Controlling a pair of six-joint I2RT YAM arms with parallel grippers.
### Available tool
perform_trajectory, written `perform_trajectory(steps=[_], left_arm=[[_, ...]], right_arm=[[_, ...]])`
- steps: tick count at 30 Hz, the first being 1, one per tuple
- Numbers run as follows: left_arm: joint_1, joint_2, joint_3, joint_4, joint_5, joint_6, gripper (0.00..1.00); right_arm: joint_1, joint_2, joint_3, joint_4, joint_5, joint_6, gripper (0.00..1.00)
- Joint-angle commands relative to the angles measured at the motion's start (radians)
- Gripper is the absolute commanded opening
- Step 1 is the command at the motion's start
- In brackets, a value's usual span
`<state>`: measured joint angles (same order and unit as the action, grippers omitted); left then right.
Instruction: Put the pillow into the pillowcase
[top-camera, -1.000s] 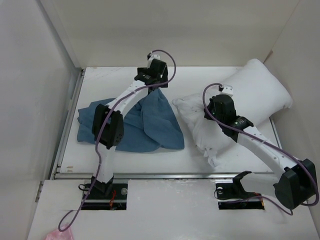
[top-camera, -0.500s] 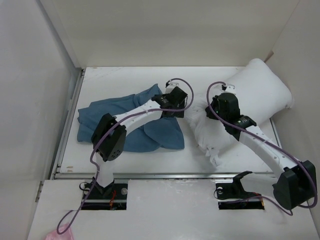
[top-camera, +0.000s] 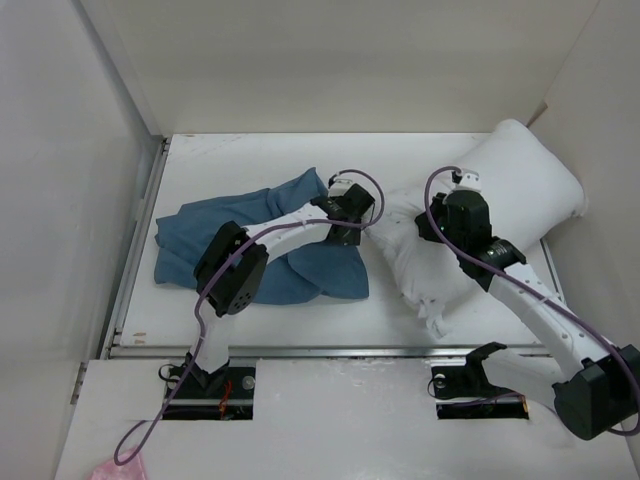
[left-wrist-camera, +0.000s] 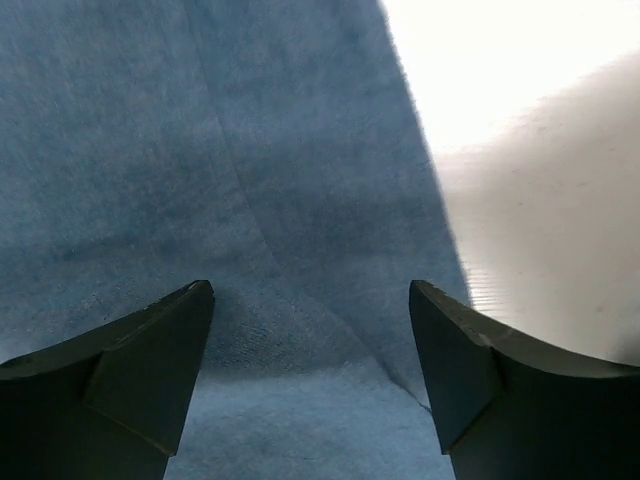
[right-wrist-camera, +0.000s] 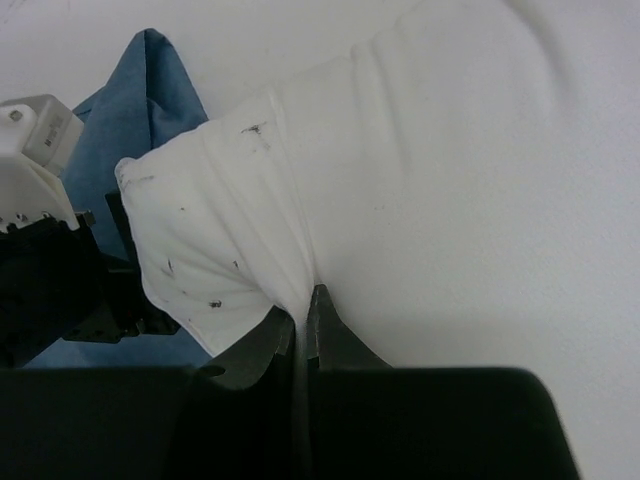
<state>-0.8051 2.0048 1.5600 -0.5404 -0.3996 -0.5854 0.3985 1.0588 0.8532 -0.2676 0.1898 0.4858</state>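
So the pillowcase (top-camera: 185, 235) lay flat and wrinkly on the left part of the table (top-camera: 240, 160). The pillow (top-camera: 520, 180) sat on the right, angled toward the far right corner, with its near-left corner just beside the cloth's right edge.

The right gripper (right-wrist-camera: 303, 318) was squeezed almost fully together on a thin ridge of the pillow's cover close to that corner. You could see the fabric pulled up into a fold between the tips. The left gripper (left-wrist-camera: 310, 300) hung low over the right side of the pillowcase with its jaws spread wide and nothing in them. There was just blue cloth underneath and bare table off to one side.

My read on handling: the pillow looked light but bulky and squishy. A pinch on the cover would probably drag it rather than lift it, and a skinny fold like that could slip out. A seam or corner seemed the safer hold.

The pillowcase looked thin and totally limp, so both layers would want to come up together. You'd want only the top layer, right at the open hem. Honestly, I couldn't tell which edge was the opening.
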Motion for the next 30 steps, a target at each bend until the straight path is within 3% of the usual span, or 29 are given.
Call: perform_trajectory(steps=[1,5,8,9,10,13,19,23,30], left_arm=[[0.004,0.011,-0.064,-0.020,-0.002,-0.027,0.73],[0.004,-0.020,-0.147,-0.006,0.019,-0.054,0.70],[0.004,-0.020,-0.170,0.003,0.019,-0.063,0.56],[0.004,-0.020,-0.170,0.003,0.007,-0.063,0.30],[0.004,-0.020,-0.157,0.003,-0.004,-0.089,0.18],[0.004,-0.043,-0.103,-0.039,-0.067,-0.116,0.02],[0.004,-0.146,-0.048,-0.087,-0.156,-0.116,0.01],[0.004,-0.207,-0.057,-0.113,-0.165,-0.126,0.01],[0.004,-0.274,-0.150,-0.188,-0.174,-0.191,0.09]], right_arm=[[-0.009,-0.048,0.033,0.041,0.013,0.010,0.00],[-0.009,-0.057,0.033,0.041,0.004,0.019,0.00],[-0.009,-0.057,0.024,0.041,0.003,0.019,0.00],[-0.009,-0.066,0.024,0.041,0.003,0.019,0.00],[-0.009,-0.066,0.024,0.041,0.003,0.019,0.00],[-0.009,-0.066,0.024,0.066,-0.068,-0.009,0.00],[0.040,-0.066,0.024,0.145,-0.142,-0.116,0.00],[0.146,-0.057,0.038,0.206,-0.155,-0.222,0.00],[0.226,0.131,0.084,0.217,-0.141,-0.300,0.00]])
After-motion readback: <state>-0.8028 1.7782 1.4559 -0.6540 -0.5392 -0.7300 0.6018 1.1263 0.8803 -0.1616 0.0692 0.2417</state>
